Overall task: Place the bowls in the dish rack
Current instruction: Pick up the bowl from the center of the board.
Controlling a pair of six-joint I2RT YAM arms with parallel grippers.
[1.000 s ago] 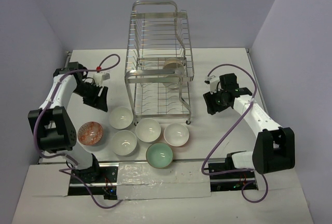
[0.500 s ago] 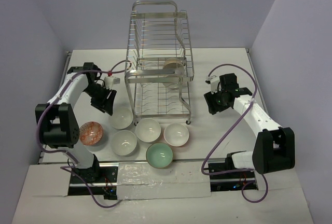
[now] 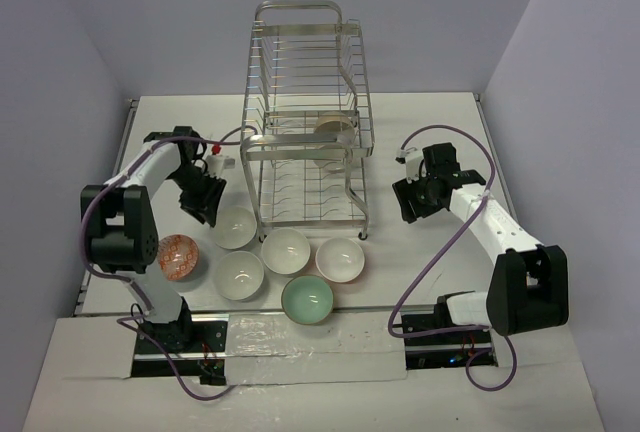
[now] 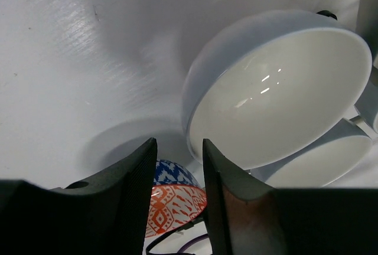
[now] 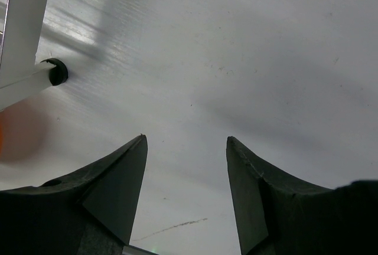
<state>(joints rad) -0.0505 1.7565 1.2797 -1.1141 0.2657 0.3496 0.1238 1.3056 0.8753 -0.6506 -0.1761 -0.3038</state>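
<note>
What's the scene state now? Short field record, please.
loose bowls: four white bowls, one mint bowl, one orange-red bowl
dish rack: apparently two bowls loaded
left gripper: open, narrow gap, beside a white bowl's rim, holding nothing
right gripper: open, empty, over table

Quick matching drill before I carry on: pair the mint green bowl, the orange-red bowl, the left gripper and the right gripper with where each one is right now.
Things
1. mint green bowl
2. orange-red bowl
3. left gripper
4. right gripper

Places
A. open over bare table, right of the dish rack
B. leftmost of the bowls on the table
C. open at the rim of a white bowl
D. bowl closest to the near edge

Pairs: 1-D, 2-B, 3-C, 4-A
</note>
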